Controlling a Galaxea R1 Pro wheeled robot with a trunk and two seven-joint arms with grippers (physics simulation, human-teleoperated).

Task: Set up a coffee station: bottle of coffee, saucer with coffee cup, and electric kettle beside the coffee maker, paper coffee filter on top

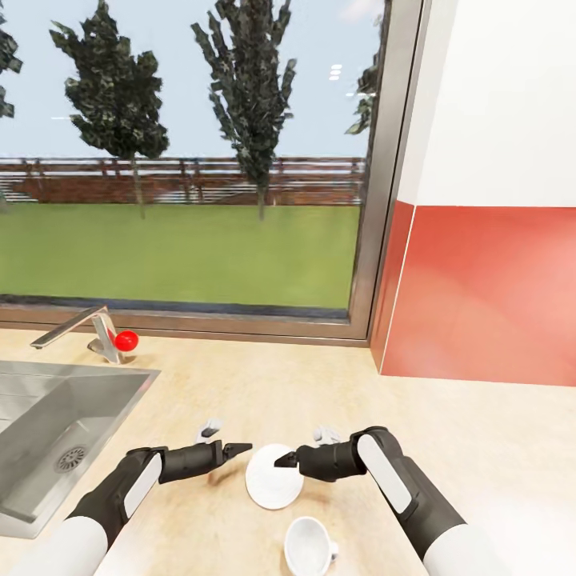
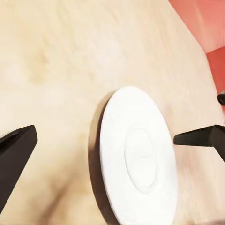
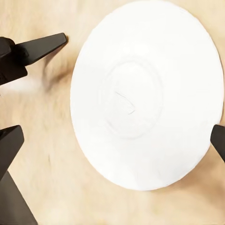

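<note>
Round white cup, flat glossy saucer, pale wood-grain counter.

Head cam looks forward and down over the table toward the window. Both wrist cams face down, close on the saucer, which all three views share.

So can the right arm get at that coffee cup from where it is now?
Probably yes. The coffee cup stands upright on the countertop, apart from the saucer and close beside the right forearm. Nothing stands between them, though the right claw points over the saucer, so the arm must pull back and turn.
</note>
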